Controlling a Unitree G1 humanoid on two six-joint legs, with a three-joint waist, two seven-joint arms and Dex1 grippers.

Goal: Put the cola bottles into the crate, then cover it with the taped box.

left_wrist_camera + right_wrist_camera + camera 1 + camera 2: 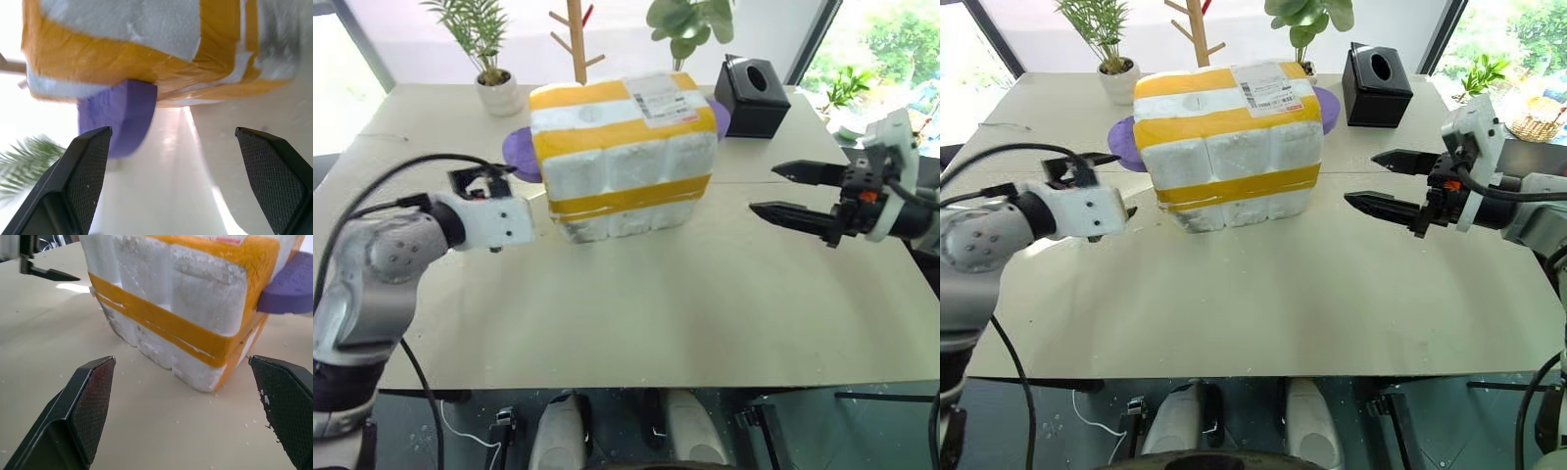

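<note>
From my station, the taped box [625, 157] sits upright on the surface [656, 294], in the middle toward the far side, its yellow bands running around it and the white shipping label [651, 98] on its top face. I judge the covering step to be done or nearly so: no bottle stands loose on the surface, and the box rests flat where a cover should. Whether the crate and bottles really are beneath it I cannot confirm, since the box walls hide whatever is under them.

My left end effector [481, 183] hangs just beside the box's left side, apart from it, with its fingers spread wide and nothing between them. My right end effector [793, 191] hovers off the box's right side, well apart, also wide and holding nothing. In the wrist views, both look at the box across a bare gap.

What seems left, if anything, is a check that the box sits square.

Count as seen: one taped box, one shipping label, one purple pad [519, 149] poking out behind the box on both sides, one black tissue box [752, 96] at the far right, one potted plant [494, 83] at the far left, one wooden stand [576, 39].
</note>
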